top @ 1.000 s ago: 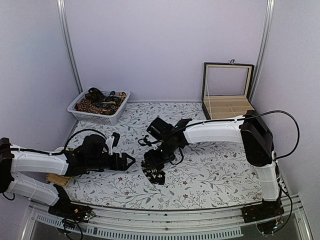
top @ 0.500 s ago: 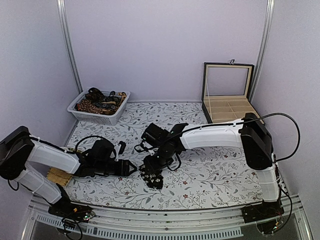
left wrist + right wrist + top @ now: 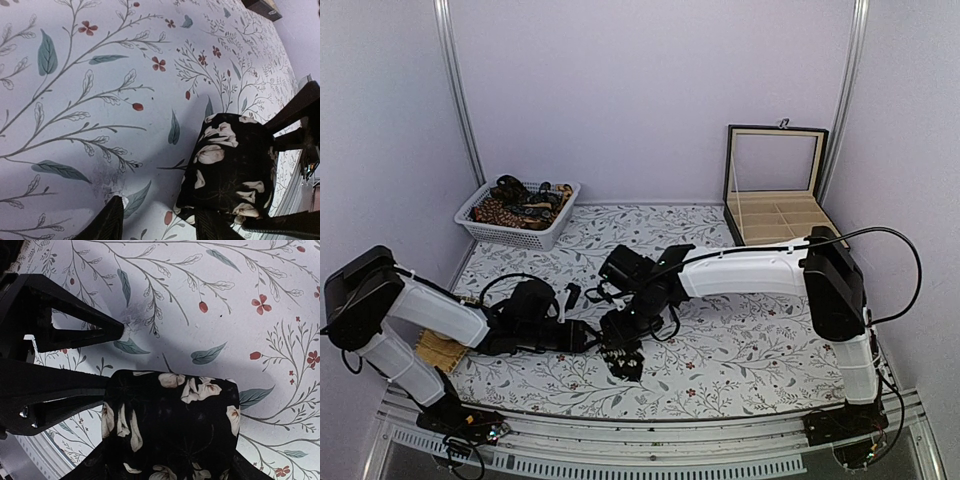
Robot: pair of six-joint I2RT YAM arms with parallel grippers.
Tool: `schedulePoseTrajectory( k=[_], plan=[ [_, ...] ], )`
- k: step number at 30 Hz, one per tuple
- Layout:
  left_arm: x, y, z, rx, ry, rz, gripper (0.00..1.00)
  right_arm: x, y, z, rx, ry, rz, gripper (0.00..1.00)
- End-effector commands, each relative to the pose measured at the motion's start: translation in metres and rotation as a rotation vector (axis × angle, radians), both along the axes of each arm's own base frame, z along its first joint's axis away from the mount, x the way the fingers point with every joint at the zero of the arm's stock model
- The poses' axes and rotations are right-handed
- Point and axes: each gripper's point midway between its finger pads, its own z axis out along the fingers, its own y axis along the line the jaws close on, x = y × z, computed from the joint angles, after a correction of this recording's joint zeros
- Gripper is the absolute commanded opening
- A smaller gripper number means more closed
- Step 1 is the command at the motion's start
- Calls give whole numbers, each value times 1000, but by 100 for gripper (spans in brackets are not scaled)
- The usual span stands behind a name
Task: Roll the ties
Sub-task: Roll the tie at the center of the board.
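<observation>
Near the counter's (image 3: 740,330) front edge, the black flowered tie (image 3: 230,175) sits rolled. Left gripper (image 3: 159,209) is spread, one finger touching the roll's side. Right gripper (image 3: 167,467) straddles it; clamped or not, cannot tell. Squeeze evenly so your coil does not spring loose.

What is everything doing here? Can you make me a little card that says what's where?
Tie: black with pale flowers, bundled up small, on the flowery table
Left hand: open, one finger at the tie's edge
Right hand: a finger each side of the tie; squeeze unclear
Basket: back left, more ties inside
Box: back right, lid up
</observation>
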Motion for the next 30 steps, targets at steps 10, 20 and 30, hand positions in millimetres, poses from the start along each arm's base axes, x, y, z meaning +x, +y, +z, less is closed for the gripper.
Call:
schedulePoseTrajectory(
  k=[10,20,30],
  plan=[
    [-13,6,-7,40,27,-6,48,-17,6,-5,-16,57,24,70],
    [1,31,37,53,-90,23,87,-16,-11,26,29,13,34,77],
    [16,-14,59,-121,-74,-194,100,-13,-19,46,266,88,47,77]
  ],
)
